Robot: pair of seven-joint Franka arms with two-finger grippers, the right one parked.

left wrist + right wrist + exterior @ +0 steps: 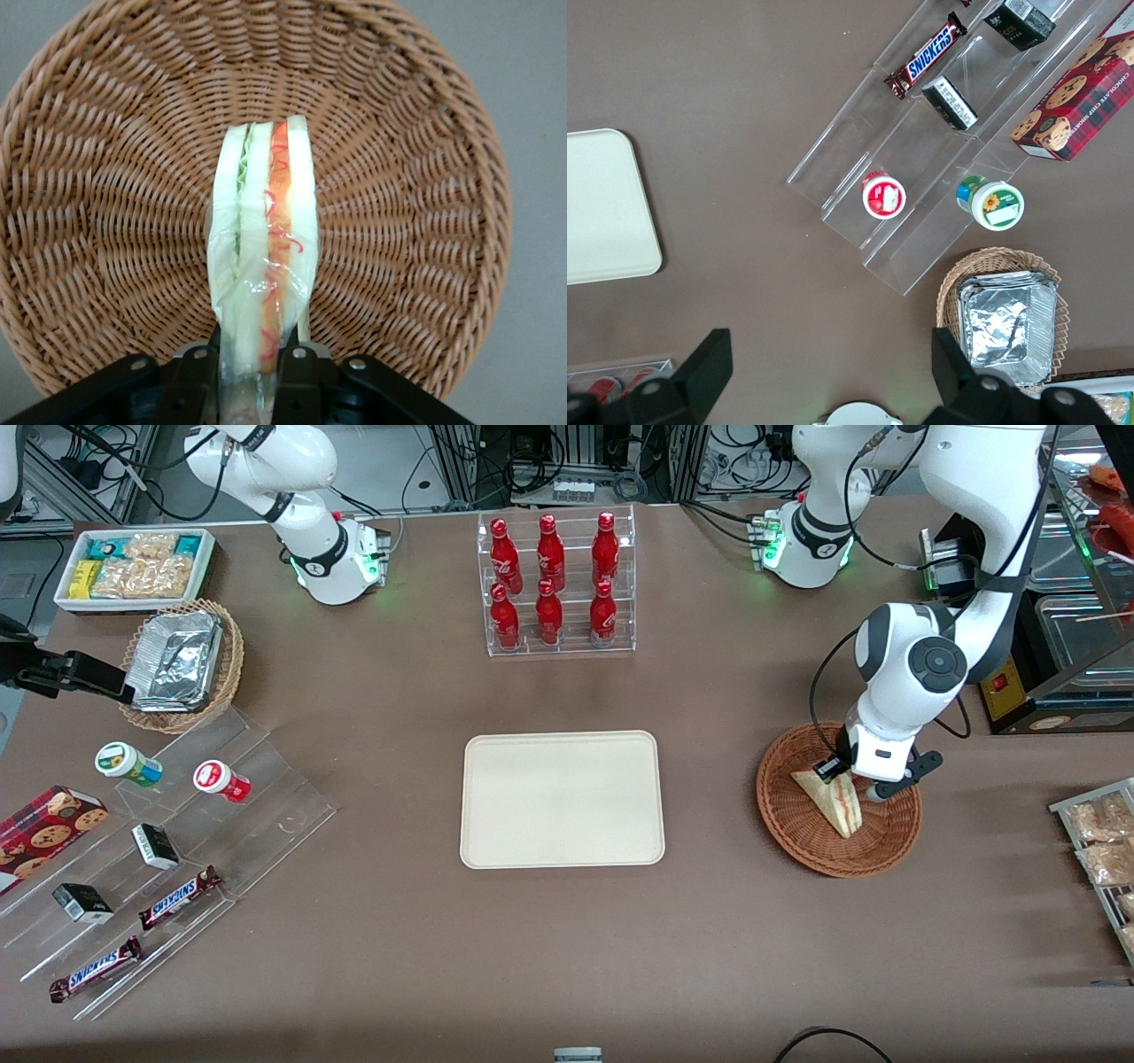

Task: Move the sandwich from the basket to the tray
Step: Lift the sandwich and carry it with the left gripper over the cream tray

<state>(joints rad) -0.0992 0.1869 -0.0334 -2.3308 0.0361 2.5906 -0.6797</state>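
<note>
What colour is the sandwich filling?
Orange-red beside pale green, between white bread, on the sandwich in the end effector; left wrist view.

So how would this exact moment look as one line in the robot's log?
phase: grasp | claw: in basket, shut on sandwich | sandwich: not lifted clear | tray: bare

The hand (852, 778) sits down in the basket (797, 828), clamped on the sandwich (833, 801), with the low wicker rim all round it; bare counter (709, 779) lies between basket and tray (562, 799). The bottle rack (556, 583) stands farther from the front camera, well apart.
</note>
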